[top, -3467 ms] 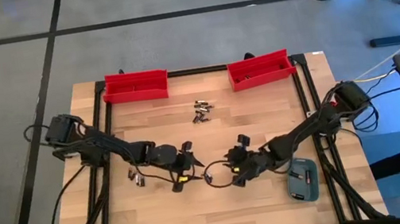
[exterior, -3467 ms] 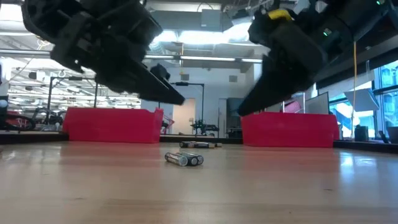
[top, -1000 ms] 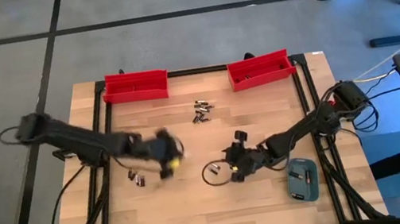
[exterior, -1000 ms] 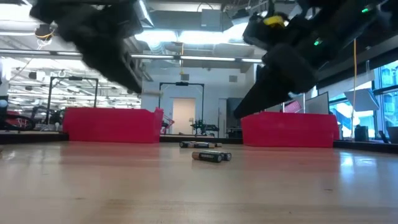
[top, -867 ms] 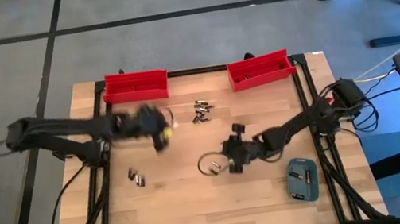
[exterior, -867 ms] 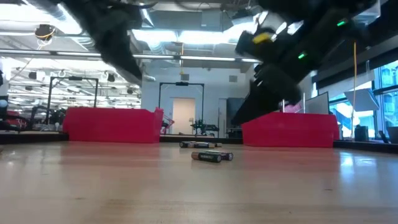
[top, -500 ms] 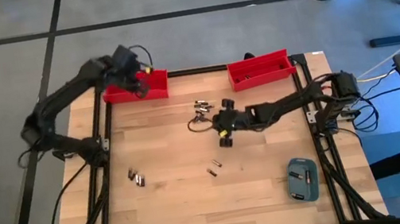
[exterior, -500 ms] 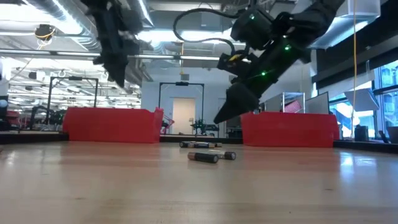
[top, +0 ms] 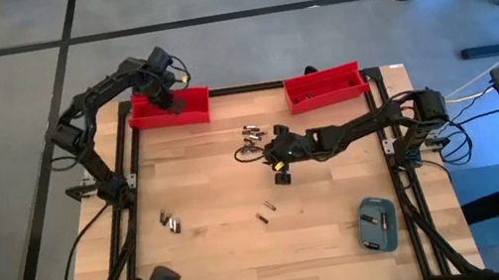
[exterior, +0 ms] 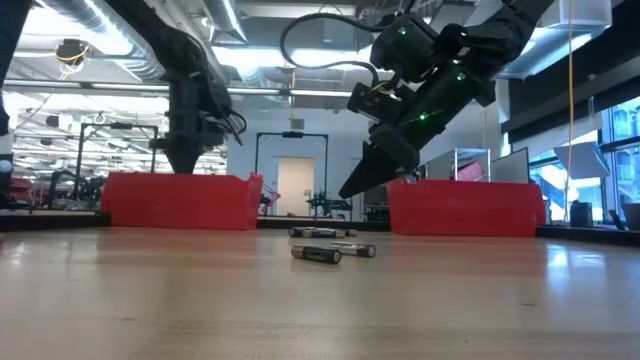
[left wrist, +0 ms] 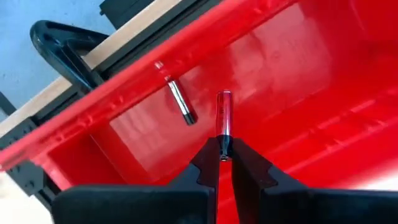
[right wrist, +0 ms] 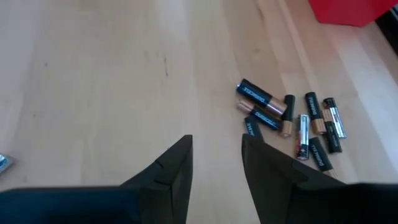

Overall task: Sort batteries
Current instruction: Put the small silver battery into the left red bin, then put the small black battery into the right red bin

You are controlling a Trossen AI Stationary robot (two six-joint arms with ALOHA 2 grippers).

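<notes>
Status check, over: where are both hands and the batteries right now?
Left hand shut on a battery over the left red bin. Right hand open, empty, above the battery pile. Nothing blocking.

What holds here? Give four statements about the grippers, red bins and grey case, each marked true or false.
1. The left gripper holds a slim cylindrical battery over the left red plastic bin. True.
2. The right gripper is shut on a battery. False: it is open and empty, near the battery cluster.
3. Another battery lies in that bin. True.
4. The grey-blue rounded case sits in a bin. False: it lies on the wooden table.
</notes>
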